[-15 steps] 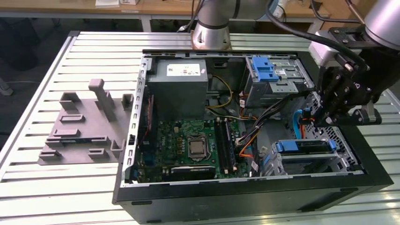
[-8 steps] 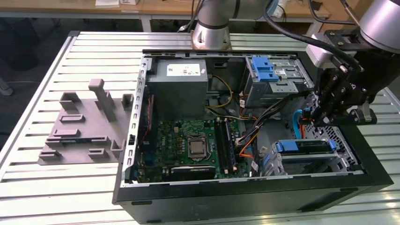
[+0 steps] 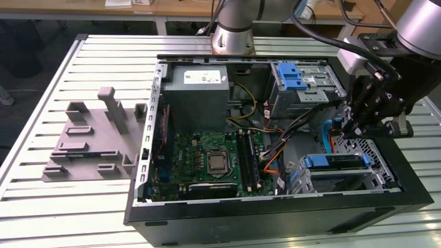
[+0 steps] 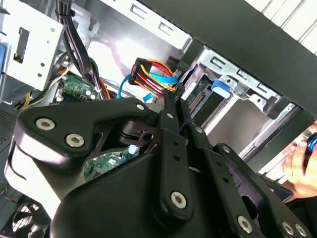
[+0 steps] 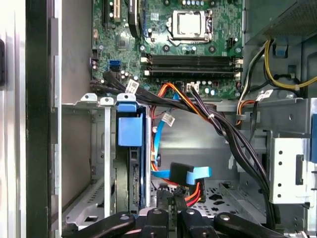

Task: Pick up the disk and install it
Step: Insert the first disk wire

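Jaws first: your gripper [image 5: 173, 214] has its fingers drawn narrow, nearly together, and nothing shows between them in both wrist views. It hangs inside the case [image 3: 276, 217], over the bay on the exterior view's right, with loose cables [image 5: 223, 129] and a blue data lead [image 5: 190, 173] just beyond the tips.

Now the disk [image 5: 131, 148]. It isn't in your grasp. It stands on edge in the lower cage [image 3: 372, 175], blue carrier tab uppermost. In the exterior view it lies just below the fingertips and a touch to that view's left, near but apart. Its long axis runs across that view, left to right, at right angles to the case's front wall. In the first wrist view it sits off to one side of the jaws, not between them (so you're beside the slot, not over it).

Counting up: one disk, one gripper, two drive cages with the second cage [image 3: 303, 85] further back, one power supply [image 3: 200, 98], one motherboard [image 3: 214, 160], and one grey fixture [image 3: 90, 139] out on the table [image 3: 41, 206].
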Motion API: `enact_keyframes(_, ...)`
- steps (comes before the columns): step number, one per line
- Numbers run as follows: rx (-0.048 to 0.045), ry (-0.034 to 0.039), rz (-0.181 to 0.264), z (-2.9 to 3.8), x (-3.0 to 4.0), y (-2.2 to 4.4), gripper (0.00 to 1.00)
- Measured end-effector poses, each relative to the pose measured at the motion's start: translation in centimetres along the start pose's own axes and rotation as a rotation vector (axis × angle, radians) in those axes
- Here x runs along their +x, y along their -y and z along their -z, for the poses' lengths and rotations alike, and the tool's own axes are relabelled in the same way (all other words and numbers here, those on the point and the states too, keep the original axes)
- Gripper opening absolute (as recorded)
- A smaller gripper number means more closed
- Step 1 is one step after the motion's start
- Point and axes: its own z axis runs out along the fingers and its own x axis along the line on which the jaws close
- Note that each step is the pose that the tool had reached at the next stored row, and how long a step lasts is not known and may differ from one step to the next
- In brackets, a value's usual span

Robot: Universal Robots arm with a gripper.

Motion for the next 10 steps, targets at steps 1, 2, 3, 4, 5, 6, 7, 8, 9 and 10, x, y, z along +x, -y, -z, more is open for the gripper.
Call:
enact_keyframes(1, -0.0082, 0.0000, 0.000, -0.04, 0.07, 0.00, 0.16)
enact_keyframes(2, -0.0158, 0.0001, 0.000, -0.08, 0.18, 0.01, 0.16)
enact_keyframes(3, -0.0212, 0.0000, 0.000, -0.13, 0.36, 0.01, 0.16)
enact_keyframes(4, -0.0251, 0.0000, 0.000, -0.20, 0.64, 0.01, 0.16)
enact_keyframes(5, -0.0280, 0.0000, -0.001, -0.27, 0.93, 0.01, 0.16)
enact_keyframes(6, -0.0299, 0.0003, -0.001, -0.37, 1.28, 0.01, 0.16)
enact_keyframes(7, -0.0313, 0.0002, -0.001, -0.46, 1.63, 0.01, 0.16)
enact_keyframes(8, -0.0325, 0.0005, -0.001, -0.56, 1.99, 0.02, 0.16)
enact_keyframes(9, -0.0330, 0.0005, -0.001, -0.64, 2.36, 0.03, 0.16)
enact_keyframes(10, -0.0330, 0.0011, -0.001, -0.71, 2.54, 0.03, 0.16)
